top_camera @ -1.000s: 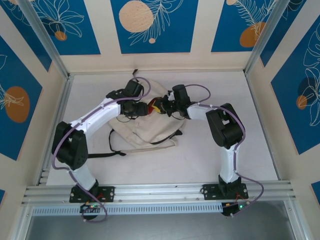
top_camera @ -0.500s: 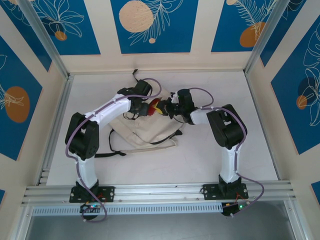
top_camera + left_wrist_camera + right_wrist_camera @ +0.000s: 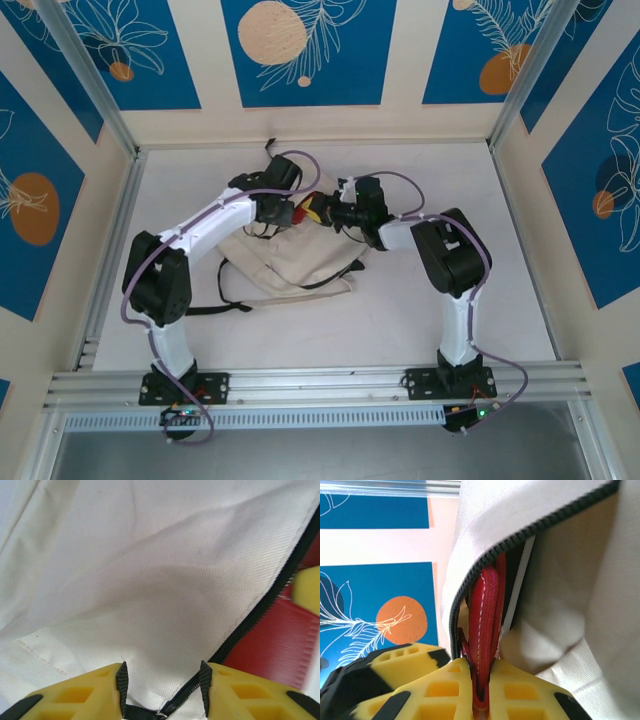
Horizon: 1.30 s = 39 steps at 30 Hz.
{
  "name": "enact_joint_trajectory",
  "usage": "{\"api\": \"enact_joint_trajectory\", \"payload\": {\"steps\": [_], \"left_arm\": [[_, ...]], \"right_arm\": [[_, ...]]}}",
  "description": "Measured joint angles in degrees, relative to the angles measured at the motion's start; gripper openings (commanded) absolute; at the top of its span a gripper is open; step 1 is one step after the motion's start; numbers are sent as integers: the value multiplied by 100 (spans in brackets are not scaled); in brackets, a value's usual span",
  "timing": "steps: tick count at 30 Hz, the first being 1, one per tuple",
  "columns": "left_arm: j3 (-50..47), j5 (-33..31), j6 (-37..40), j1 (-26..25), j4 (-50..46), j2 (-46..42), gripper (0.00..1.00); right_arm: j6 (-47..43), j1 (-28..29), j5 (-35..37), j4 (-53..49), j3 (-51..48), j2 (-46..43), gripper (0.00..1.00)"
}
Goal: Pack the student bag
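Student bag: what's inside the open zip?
A red item with white stitching, pinched by the right gripper, stands in the opening beside a white flat edge. The student bag fabric covers everything deeper.

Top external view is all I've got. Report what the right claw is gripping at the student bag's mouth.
Observer: The right claw is shut on the stitched edge of a flat red item, which reaches into the student bag through its open zipper.
Operator: Now give me the left claw.
Observer: The left claw stands open astride the zipper's end, with cream fabric between its jaws.
Operator: Say what else sits inside.
Observer: A white edge lies beside the red item, and the left wrist view shows something yellow past the zipper.
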Motion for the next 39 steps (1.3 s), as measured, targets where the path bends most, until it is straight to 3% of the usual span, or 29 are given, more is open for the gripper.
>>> {"api": "enact_joint_trajectory", "payload": {"steps": [9,15,34,39], "left_arm": [[-280,262,-295,186,160,-179,39],[-452,413,-540,328,251,-181,32],[-658,1169,-940,549,966,-146,7],[-575,1222,-1025,570,1032,164,1]], "right_arm": [[269,203,63,522,472,699,13],[352,243,76,660,597,885,16],[243,428,214,151,811,929,21],[175,404,216,-66,809,872,28]]}}
